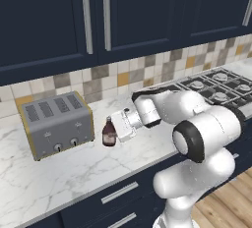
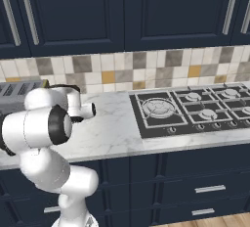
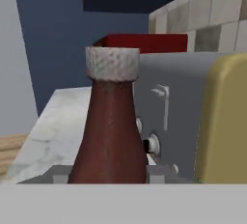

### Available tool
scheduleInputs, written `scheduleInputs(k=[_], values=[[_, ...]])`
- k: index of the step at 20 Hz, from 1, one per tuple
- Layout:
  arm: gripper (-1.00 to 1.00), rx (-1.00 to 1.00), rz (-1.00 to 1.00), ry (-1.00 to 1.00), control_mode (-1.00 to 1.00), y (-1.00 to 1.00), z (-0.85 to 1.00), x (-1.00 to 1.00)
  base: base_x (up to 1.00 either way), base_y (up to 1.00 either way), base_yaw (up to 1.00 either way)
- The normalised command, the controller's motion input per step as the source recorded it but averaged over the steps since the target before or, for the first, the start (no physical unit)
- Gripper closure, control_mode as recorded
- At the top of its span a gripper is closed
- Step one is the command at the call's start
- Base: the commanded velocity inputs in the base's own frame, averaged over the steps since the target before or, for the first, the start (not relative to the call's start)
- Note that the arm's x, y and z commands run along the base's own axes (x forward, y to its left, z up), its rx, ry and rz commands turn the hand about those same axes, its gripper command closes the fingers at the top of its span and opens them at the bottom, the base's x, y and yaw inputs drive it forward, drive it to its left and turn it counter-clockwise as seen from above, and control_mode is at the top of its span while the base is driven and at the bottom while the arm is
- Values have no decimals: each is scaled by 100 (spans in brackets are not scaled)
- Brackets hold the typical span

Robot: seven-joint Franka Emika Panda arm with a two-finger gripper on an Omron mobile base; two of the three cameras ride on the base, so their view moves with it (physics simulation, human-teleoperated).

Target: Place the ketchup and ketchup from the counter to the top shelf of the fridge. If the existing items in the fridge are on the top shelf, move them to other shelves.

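The claw (image 1: 114, 132) is squeezed around the squat dark ketchup bottle (image 1: 109, 132) standing on the bench (image 1: 64, 173) beside the toaster (image 1: 56, 123), and if the hold is loose, the bottle could slip, tip or bump the toaster when lifted.

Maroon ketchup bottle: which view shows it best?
The hand view: the maroon ketchup bottle stands close up, from pale cap to shoulder, in front of the toaster. The left base view shows it small but whole, upright on the counter beside the toaster, at the gripper. In the right base view the arm blocks that spot.
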Motion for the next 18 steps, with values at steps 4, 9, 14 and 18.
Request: scheduleInputs(k=[4, 9, 14, 18], values=[[100, 8, -6, -3, -100, -39, 100, -100, 0, 0, 0], [100, 0, -6, -4, -100, -11, 100, -100, 0, 0, 0], [100, 0, -1, -3, -100, -1, 100, -100, 0, 0, 0], [100, 0, 0, -6, -100, -9, 100, -100, 0, 0, 0]])
